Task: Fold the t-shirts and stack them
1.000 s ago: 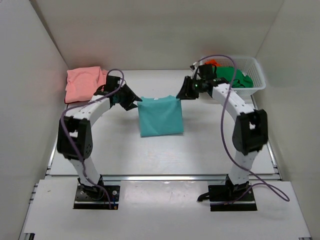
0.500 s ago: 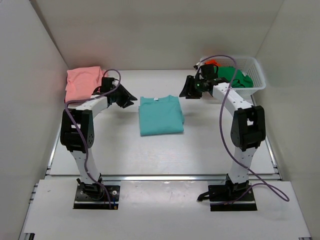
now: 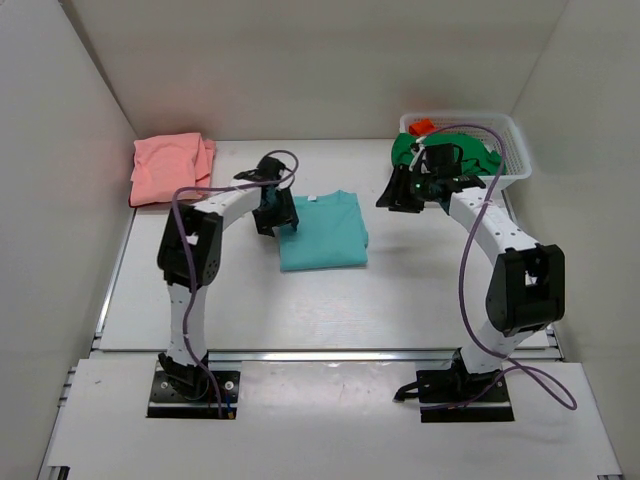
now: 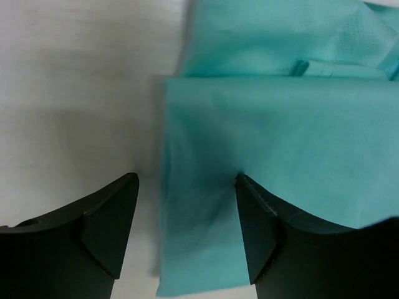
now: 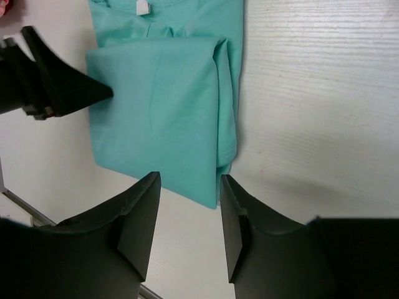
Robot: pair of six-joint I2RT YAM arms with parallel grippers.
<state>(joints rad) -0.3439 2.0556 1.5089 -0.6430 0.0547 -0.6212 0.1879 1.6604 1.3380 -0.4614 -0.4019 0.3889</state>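
Observation:
A teal t-shirt (image 3: 322,232) lies folded flat in the middle of the table; it also shows in the left wrist view (image 4: 268,137) and the right wrist view (image 5: 165,106). My left gripper (image 3: 275,215) is open and low at the tee's left edge, with that edge between its fingers (image 4: 106,230) and not pinched. My right gripper (image 3: 400,195) is open and empty, just right of the tee's far right corner; its fingers (image 5: 240,218) hover above the table. A salmon pink tee (image 3: 170,167) lies folded at the far left. A dark green tee (image 3: 445,152) sits crumpled in the basket.
A white mesh basket (image 3: 515,150) stands at the far right corner and holds the green tee and something orange (image 3: 422,125). White walls close in the table on the left, back and right. The left gripper (image 5: 56,90) shows in the right wrist view.
Both grippers let go of the teal tee's far corners and it now lies flat. The left gripper came right to the tee's left edge. The right gripper drew back towards the near right.

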